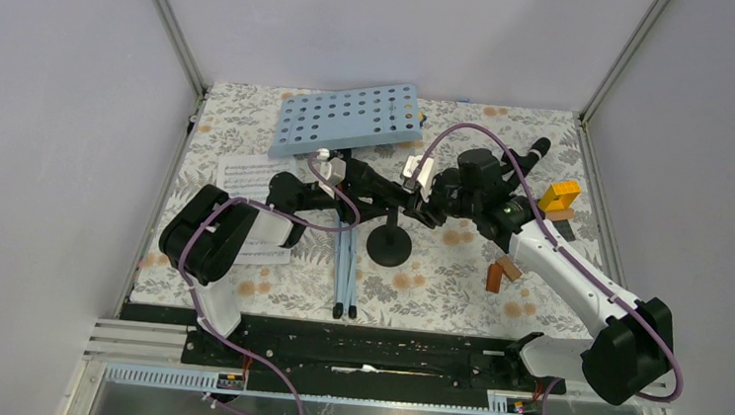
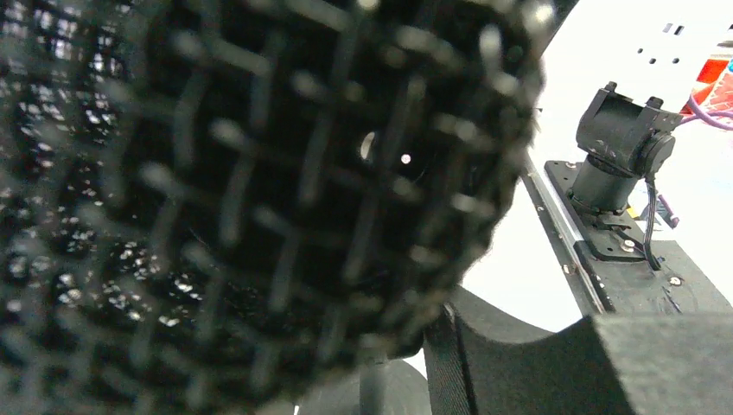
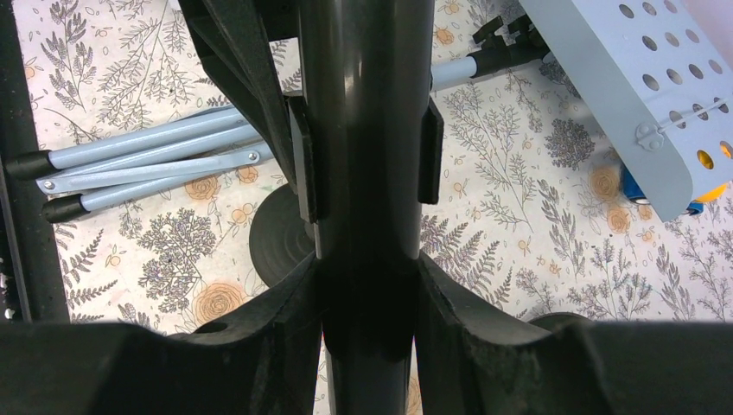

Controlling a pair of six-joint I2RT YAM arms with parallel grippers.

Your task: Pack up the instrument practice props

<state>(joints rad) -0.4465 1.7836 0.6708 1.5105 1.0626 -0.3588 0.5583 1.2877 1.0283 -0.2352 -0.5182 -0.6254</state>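
White sheet-music pages (image 1: 245, 172) lie at the left of the floral-clothed table (image 1: 436, 287), one sheet partly under my left arm (image 1: 210, 240). My left pincer (image 1: 350, 184) sits at the barrel of a black microphone (image 2: 242, 199), below its mesh head. The head fills that wrist's view closely, but the fingers stand a little under half open. At the far side is the light-blue perforated music desk (image 1: 351, 119), with its thin tripod (image 1: 344, 265) folded and pointing toward the near edge. A round-based holder (image 1: 389, 244) stands just right of the tripod legs. My right pincer (image 3: 367, 156) is clamped on the microphone's barrel, one pad on each side. A second microphone (image 1: 535, 149) lies at the far right, near a yellow toy block (image 1: 560, 194).
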